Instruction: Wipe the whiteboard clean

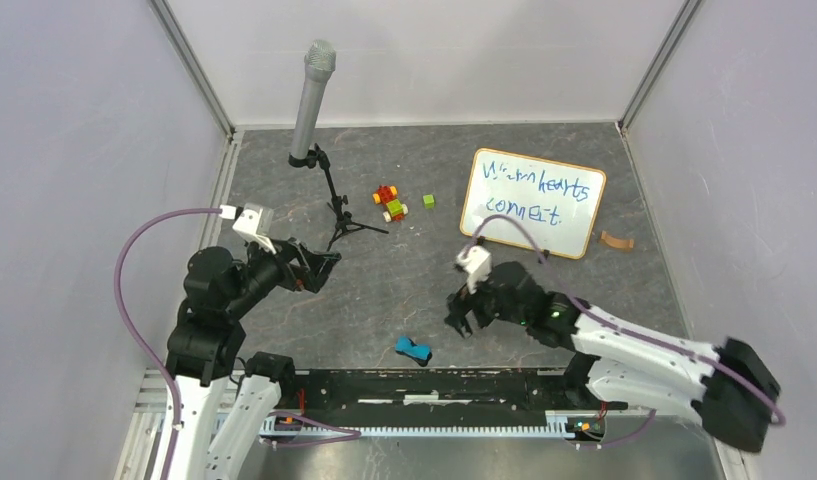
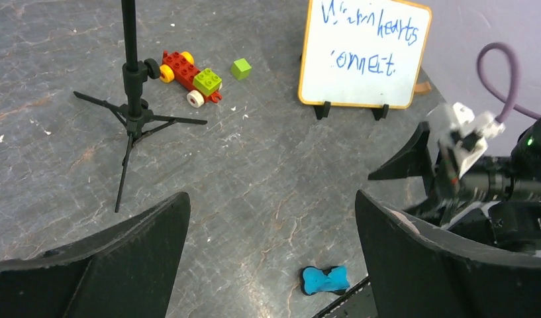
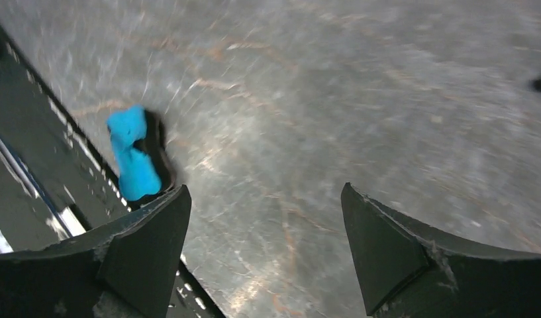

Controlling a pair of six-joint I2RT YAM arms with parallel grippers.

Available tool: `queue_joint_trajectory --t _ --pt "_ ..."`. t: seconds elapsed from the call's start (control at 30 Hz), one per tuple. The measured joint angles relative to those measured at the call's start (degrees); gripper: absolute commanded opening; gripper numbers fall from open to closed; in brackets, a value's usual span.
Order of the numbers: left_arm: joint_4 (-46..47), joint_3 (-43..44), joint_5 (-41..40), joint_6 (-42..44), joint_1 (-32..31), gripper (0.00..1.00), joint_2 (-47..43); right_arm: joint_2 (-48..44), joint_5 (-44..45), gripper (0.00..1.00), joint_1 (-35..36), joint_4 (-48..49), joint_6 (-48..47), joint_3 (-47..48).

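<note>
The whiteboard [image 1: 532,203] stands tilted on two black feet at the back right, with blue handwriting on it; it also shows in the left wrist view [image 2: 363,56]. A blue eraser [image 1: 413,349] lies on the table near the front rail, and shows in the left wrist view [image 2: 324,280] and the right wrist view [image 3: 132,154]. My right gripper [image 1: 462,322] is open and empty, low over the table just right of the eraser [image 3: 265,191]. My left gripper [image 1: 324,265] is open and empty at the left, pointing across the table [image 2: 271,199].
A grey microphone [image 1: 314,100] on a black tripod stands at the back left. A brick toy car [image 1: 389,203] and a green cube [image 1: 428,201] lie mid-table. A brown piece [image 1: 616,240] lies right of the board. A black rail [image 1: 434,385] runs along the front edge.
</note>
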Motion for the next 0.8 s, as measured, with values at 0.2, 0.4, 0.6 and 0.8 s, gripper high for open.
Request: queue_joint_trajectory --t 0.2,0.4,0.6,0.8 --pt "0.0 -3.2 -1.5 1.5 -0.3 1.0 -1.4 18.7 12.2 0.72 20.3 -0.8 -2.1 8.3" --pt "0.0 -4.9 -6.1 1.9 -0.4 1.0 -2.9 30.3 22.0 0.73 31.7 -3.4 -4.8 17.7" --pt "0.0 -5.0 -8.2 1.9 -0.4 1.0 -3.1 30.6 24.5 0.72 33.0 -2.9 -5.6 18.3" --pt "0.0 -5.2 -9.0 1.9 -0.7 1.0 -3.1 33.8 23.1 0.71 32.9 -0.6 -5.6 19.3"
